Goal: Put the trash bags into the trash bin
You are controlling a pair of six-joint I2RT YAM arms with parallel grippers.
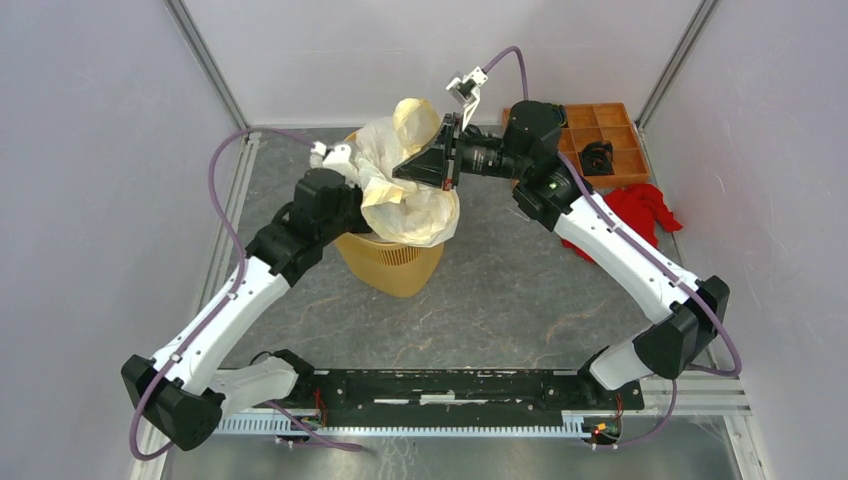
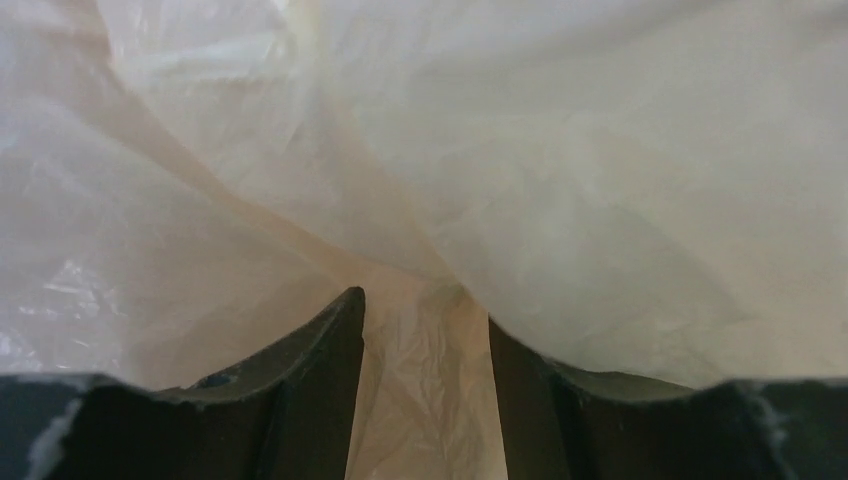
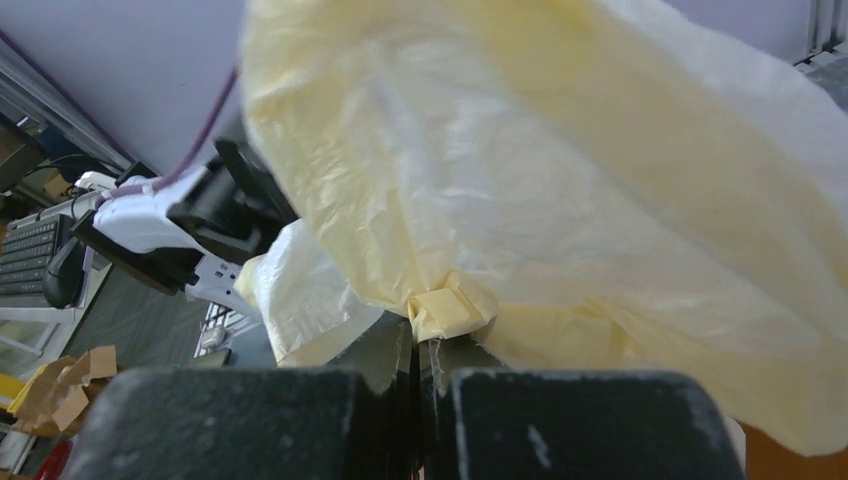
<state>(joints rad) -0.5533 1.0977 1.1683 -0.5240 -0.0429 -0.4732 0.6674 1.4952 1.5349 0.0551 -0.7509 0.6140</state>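
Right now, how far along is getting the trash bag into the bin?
Done: the bag sits bunched on top of the bin, over its opening. In hand: the right gripper is shut on a fold of the bag, and the left gripper has plastic between its parted fingers. Left: most of the bag bulges above the rim, so it likely needs pushing down inside, then releasing.

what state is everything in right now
bag, crumpled, heaped over the rim, not pushed in
bin, upright, mouth covered by the bag
left claw, open, bag film in the gap
right claw, shut on a fold of the bag
red cloth, crumpled on the table
tray, flat, two dark parts in it
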